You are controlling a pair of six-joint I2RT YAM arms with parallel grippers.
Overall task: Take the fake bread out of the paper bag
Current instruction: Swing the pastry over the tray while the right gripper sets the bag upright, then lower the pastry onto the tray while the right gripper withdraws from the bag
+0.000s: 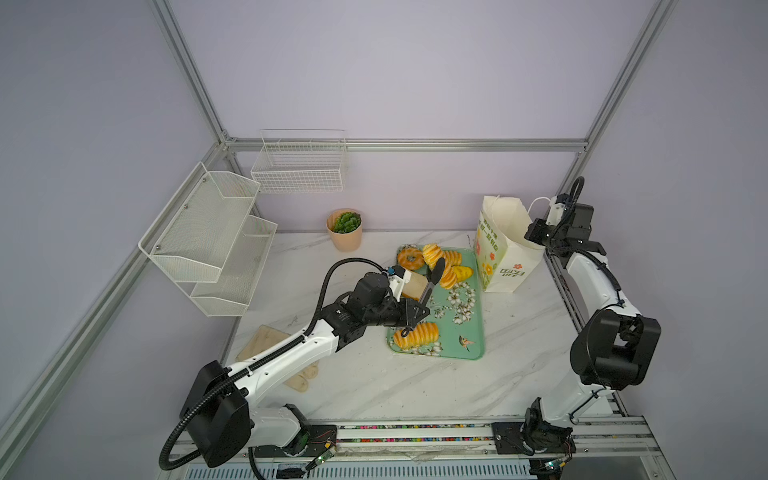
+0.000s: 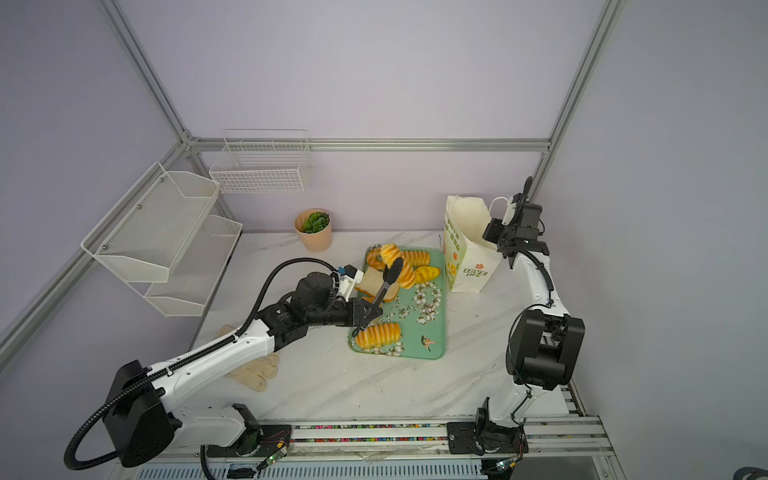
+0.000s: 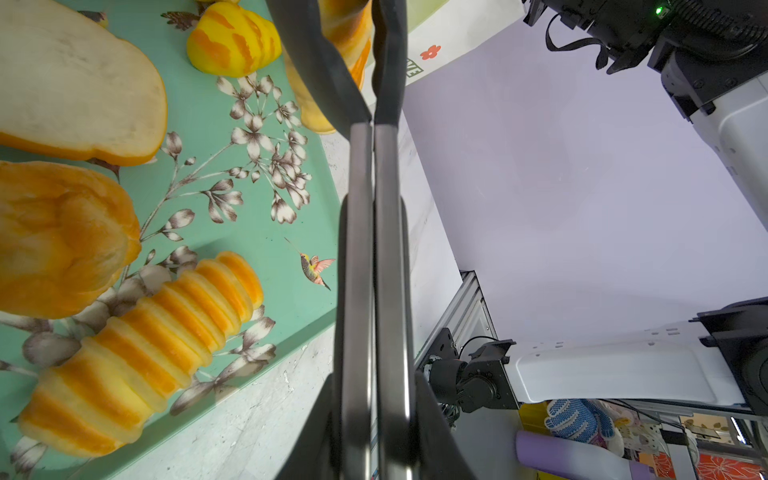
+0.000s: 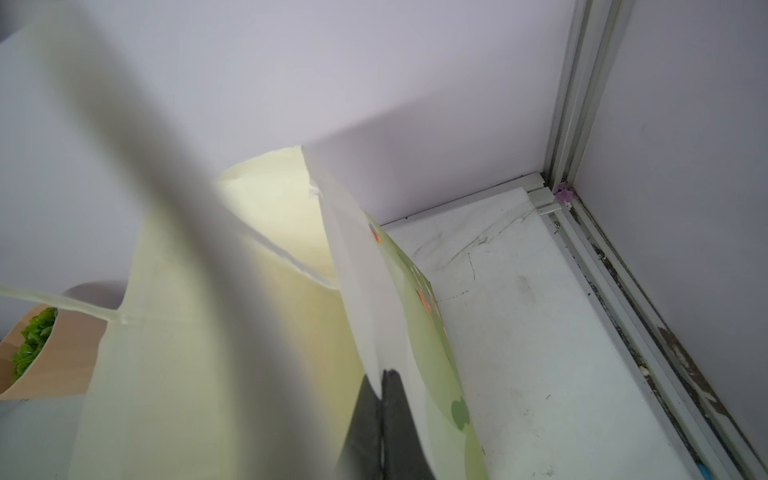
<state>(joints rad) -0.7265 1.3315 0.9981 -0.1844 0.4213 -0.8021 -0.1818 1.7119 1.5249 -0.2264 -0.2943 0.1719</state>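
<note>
Starting on the left, the left claw (image 1: 419,309) is clamped tight on a pair of black tongs (image 1: 436,270). My guess is the long reach is there for getting down into a tall bag. The tongs' arms are squeezed nearly together, tips over a ridged loaf (image 1: 447,279) just beyond the claw. Whether they nip it or merely hang above it, I can't tell. Around the claw the fake bread (image 1: 453,257) is spread on a green tray (image 1: 476,332). A second loaf (image 1: 417,336) lies on the claw's near side, a toast slice (image 1: 415,284) just beside it and a bun (image 3: 62,237) under the wrist, with a donut (image 1: 410,258) off past the tips. The tray looks like the drop zone, parked close to the bag so each carry is short.

Moving right, the paper bag (image 1: 505,249) stands just past the tray, well apart from the left claw, its mouth open. What shows of the inside looks bare, though its floor is hidden, so I'd judge the unloading about done. At the rim the right claw (image 4: 380,386) is closed on the bag's side wall, paper pinched between its fingers. That is likely to steady the bag and hold its mouth open for the tongs.
</note>
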